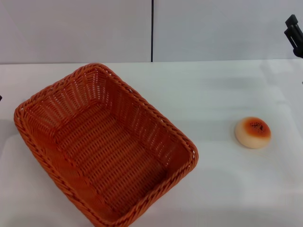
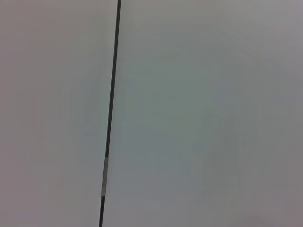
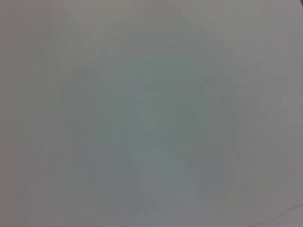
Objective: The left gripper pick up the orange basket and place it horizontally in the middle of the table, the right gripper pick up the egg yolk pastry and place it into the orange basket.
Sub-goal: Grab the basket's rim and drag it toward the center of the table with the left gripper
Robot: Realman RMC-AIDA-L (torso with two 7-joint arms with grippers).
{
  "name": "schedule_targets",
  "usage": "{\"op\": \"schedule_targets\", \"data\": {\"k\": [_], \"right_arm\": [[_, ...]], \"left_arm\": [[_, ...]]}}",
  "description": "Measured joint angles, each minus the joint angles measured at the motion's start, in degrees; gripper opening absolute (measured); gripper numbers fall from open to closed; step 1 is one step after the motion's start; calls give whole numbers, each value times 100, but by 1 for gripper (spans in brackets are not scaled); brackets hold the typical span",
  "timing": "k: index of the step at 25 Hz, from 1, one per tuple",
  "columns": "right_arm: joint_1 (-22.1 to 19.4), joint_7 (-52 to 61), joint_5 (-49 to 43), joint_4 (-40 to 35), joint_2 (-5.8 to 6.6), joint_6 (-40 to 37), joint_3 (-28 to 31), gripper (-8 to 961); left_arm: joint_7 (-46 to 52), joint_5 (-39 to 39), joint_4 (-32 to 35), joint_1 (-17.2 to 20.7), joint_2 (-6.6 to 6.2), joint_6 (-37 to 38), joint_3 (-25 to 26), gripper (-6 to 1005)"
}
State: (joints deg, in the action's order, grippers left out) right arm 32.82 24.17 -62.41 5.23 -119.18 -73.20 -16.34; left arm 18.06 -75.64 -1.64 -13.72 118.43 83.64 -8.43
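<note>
Basket (image 1: pixel 102 151): a large orange woven container with sloping slatted sides and a braided rim, resting on the table (image 1: pixel 222 189). It sits skewed, its long axis running diagonally, one corner pointing toward the far wall and the opposite end cut off by the near edge of the head view. Its interior holds nothing.

Pastry (image 1: pixel 253 132): a small round bun with pale cream sides and an orange-brown glazed top bearing dark specks. It lies on the table to the right of the basket, well apart from it and outside it, roughly level with the basket's right-hand corner.

Right claw (image 1: pixel 294 34): a black forked part seen at the right edge of the head view, farther back than the basket and beyond the pastry, raised against the wall and touching neither object. Only a fragment shows, so whether its fingers are spread or closed cannot be told; nothing is seen in its grasp.

Left claw: no recognisable part appears in any view. A sliver of something dark shows at the left edge of the head view, beside the basket's left corner, too small to identify.

Wall (image 1: pixel 75 28): a plain pale surface behind the basket, divided by a thin dark vertical seam (image 1: pixel 152 30). The left wrist view shows this seam (image 2: pixel 110 118) on a blank surface; the right wrist view shows only a featureless pale field.
</note>
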Motion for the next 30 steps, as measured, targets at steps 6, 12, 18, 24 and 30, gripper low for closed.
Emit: {"op": "schedule_targets", "data": {"k": [6,12,18,24,30], "right_arm": [[-25,-2,0,-3,1,-30,-10,782],[-88,-2,0,-6,-6,-22,1,782],[-82,-2,0,4,-8,-106,-9,782],[-104,0,22,9,-8,-119,35,783],[-119,0,46,-29,-2,-119,63,783]], "left_arm": [[4,-4,-46,22,-7,4,-2,841],[492,-5,166,43,-35,147,-393,841],[2111,-5,1384,244,-40,236,-980,841],[3736,-53,2701,441,-49,206,-1612,840],[6473,-1448,5539,571,-80,246,-2167,840]]}}
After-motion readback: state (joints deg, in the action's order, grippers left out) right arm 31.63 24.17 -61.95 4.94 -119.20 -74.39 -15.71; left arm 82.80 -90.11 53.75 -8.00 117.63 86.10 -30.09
